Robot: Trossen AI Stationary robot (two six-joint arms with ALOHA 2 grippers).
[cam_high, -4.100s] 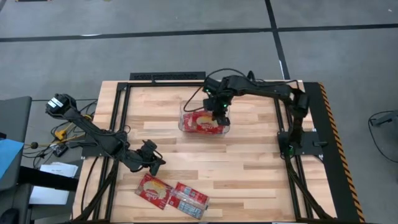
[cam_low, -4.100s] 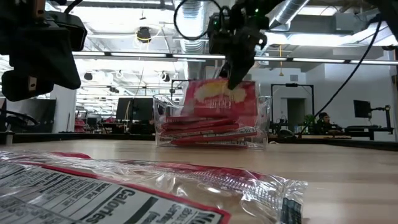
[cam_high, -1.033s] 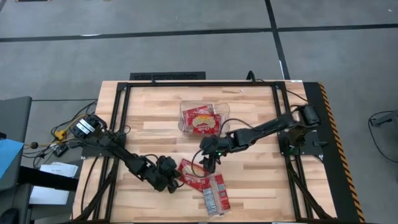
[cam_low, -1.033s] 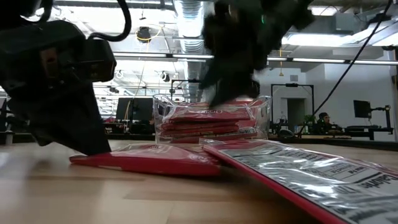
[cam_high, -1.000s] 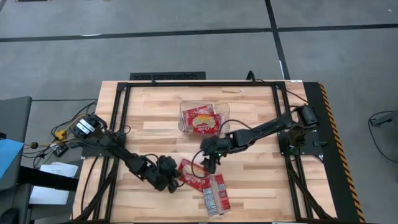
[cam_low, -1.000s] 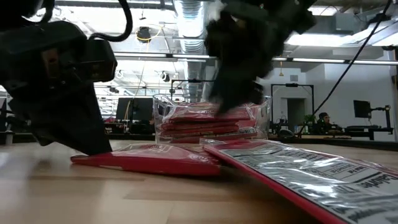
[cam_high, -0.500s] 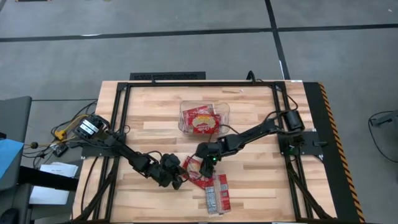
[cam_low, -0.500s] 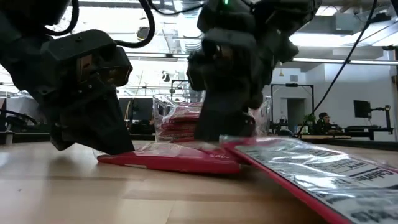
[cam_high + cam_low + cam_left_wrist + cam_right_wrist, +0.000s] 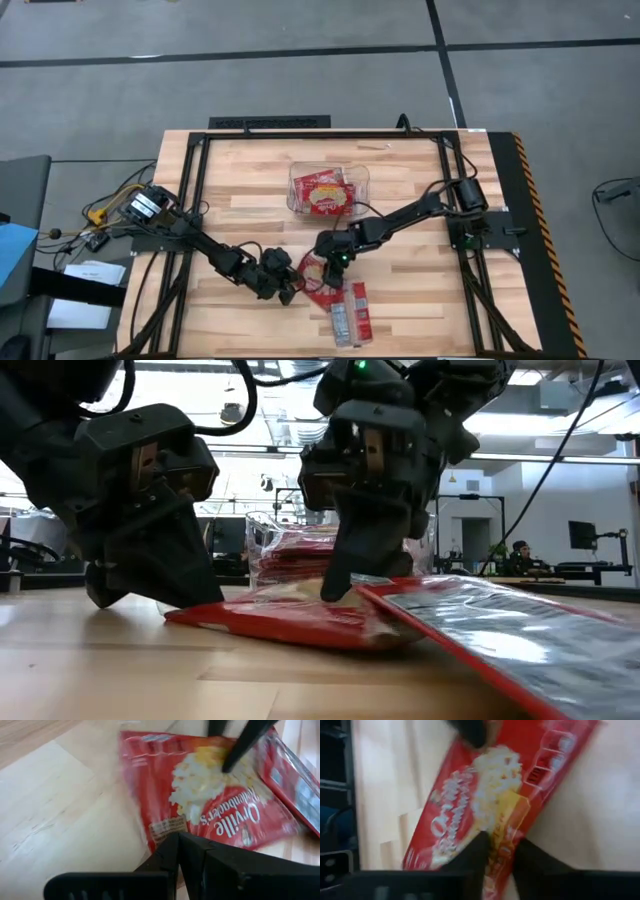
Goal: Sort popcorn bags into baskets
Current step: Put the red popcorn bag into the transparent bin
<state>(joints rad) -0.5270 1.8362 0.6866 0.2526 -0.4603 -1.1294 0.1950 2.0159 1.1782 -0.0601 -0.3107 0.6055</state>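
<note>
Left gripper (image 9: 288,291): jaws together, pressing down one edge of the red popcorn bag (image 9: 316,281) on the desk (image 9: 420,290).
Right gripper (image 9: 335,266): jaws narrowly apart, closing on the same bag's other end.
Bin (image 9: 328,190): behind, holds more bags.

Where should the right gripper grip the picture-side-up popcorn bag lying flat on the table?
At the popcorn bag's raised edge facing the clear bin, from above: it lies flat, and the shut left gripper pins the opposite edge. The right gripper is already there.

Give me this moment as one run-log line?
right gripper: closing on popcorn bag | left gripper: shut, pinning bag's edge | bin: holds several bags
</note>
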